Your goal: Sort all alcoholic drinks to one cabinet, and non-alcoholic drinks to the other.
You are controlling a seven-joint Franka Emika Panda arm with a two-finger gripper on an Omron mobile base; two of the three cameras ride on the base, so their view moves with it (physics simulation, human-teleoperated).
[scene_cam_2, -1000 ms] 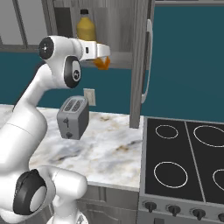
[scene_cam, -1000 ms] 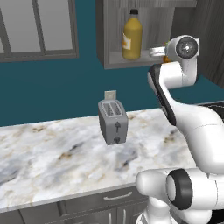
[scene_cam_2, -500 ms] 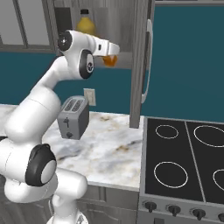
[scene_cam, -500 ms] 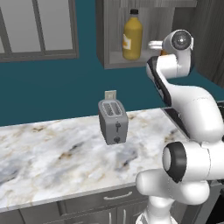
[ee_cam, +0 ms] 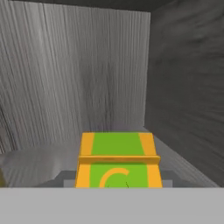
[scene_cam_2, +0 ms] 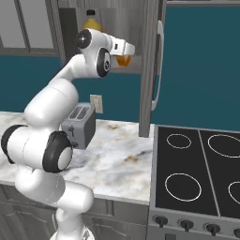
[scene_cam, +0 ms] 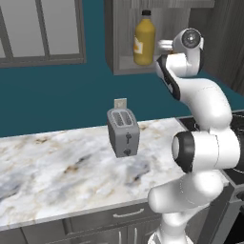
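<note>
My gripper [scene_cam_2: 124, 56] reaches into the open upper cabinet [scene_cam: 123, 66] and is shut on an orange and green drink carton [scene_cam_2: 123, 61]. The hand view looks over the carton's green top with orange edges [ee_cam: 117, 157] toward the grey back wall and right wall of the cabinet. The carton hangs just above the cabinet floor. A yellow bottle with a dark cap [scene_cam: 144, 40] stands upright on the same shelf, to the left of the gripper; in the right base view the arm hides most of this bottle [scene_cam_2: 92, 21].
The cabinet's open door [scene_cam_2: 149, 70] stands just right of the hand. A grey toaster [scene_cam: 124, 132] sits on the marble counter [scene_cam: 52, 167] below. A black stovetop [scene_cam_2: 197, 168] lies to the right. A grey-framed window is at left.
The arm has swung its upper links round and pushed the hand with the carton further right and deeper into the cabinet. The bottle and toaster have not moved.
</note>
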